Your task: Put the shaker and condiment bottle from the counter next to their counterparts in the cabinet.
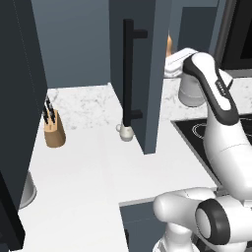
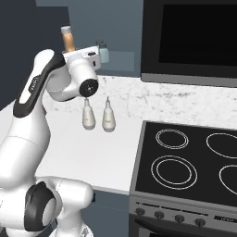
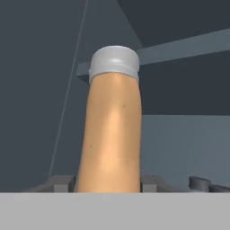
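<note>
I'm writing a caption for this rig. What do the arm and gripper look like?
The arm is glossy white with rounded, bulbous links, dark grey joint rings and a dark stripe along the upper link. The gripper has a white boxy hand and two small grey, blocky fingertips. No cables visible.

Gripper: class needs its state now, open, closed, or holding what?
Gripper: closed on the condiment bottle, held up at the cabinet.
</note>
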Robot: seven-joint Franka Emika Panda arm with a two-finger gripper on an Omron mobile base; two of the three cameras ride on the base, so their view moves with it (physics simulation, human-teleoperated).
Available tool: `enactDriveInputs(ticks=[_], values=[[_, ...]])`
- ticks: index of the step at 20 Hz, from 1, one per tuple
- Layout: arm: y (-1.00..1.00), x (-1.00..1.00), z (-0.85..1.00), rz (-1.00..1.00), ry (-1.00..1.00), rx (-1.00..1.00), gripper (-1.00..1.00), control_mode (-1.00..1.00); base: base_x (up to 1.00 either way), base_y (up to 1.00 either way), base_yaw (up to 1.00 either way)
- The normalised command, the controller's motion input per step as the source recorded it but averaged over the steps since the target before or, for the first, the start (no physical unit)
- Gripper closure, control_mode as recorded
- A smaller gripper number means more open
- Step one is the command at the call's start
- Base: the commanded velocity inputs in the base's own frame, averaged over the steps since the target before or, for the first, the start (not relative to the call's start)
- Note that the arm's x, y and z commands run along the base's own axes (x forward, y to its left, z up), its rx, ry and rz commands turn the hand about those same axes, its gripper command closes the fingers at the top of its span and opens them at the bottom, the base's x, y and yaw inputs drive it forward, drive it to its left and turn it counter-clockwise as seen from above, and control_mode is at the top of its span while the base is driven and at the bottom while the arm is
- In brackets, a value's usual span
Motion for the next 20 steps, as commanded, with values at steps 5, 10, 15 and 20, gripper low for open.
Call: enactDriveInputs(ticks=[5,10,15,20], values=[[0.0,0.11,-0.01,-0.01,0.0,0.0,1.0,-1.0,0.0,0.0,0.0],[0.0,0.27,-0.04,-0.02,0.05,0.0,1.0,-1.0,0.0,0.0,0.0],[0.01,0.26,-0.08,-0.01,0.01,0.0,1.0,-1.0,0.0,0.0,0.0],[0.07,0.05,-0.32,-0.01,-0.02,0.0,1.0,-1.0,0.0,0.0,0.0]])
